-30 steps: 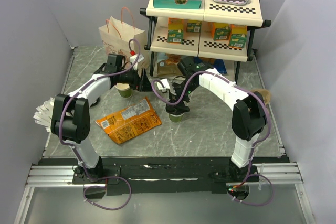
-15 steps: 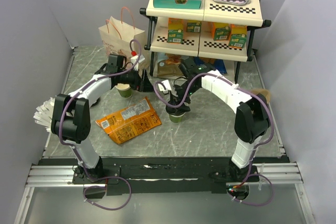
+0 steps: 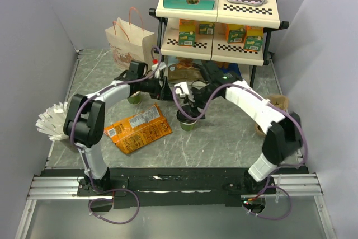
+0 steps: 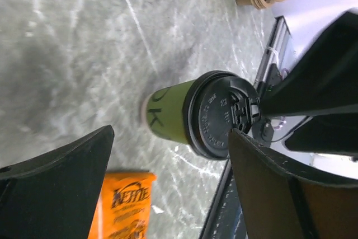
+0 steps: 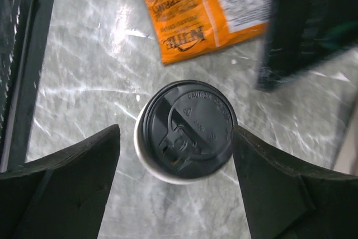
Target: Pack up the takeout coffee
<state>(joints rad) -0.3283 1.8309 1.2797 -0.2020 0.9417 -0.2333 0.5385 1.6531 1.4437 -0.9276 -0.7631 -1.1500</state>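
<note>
Small dark green paper cup with black plastic lid [image 5: 186, 130] stands centred beneath the right tool [image 5: 175, 134], fingers spread, gripping nothing; left tool [image 4: 170, 135] gapes empty.

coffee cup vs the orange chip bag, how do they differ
The coffee cup stands upright; the orange chip bag lies flat. The cup is green with a black lid; the bag is orange with printed lettering. The cup sits below the open fingers of the right claw; no claw brackets the bag. Both rest on the table.
</note>
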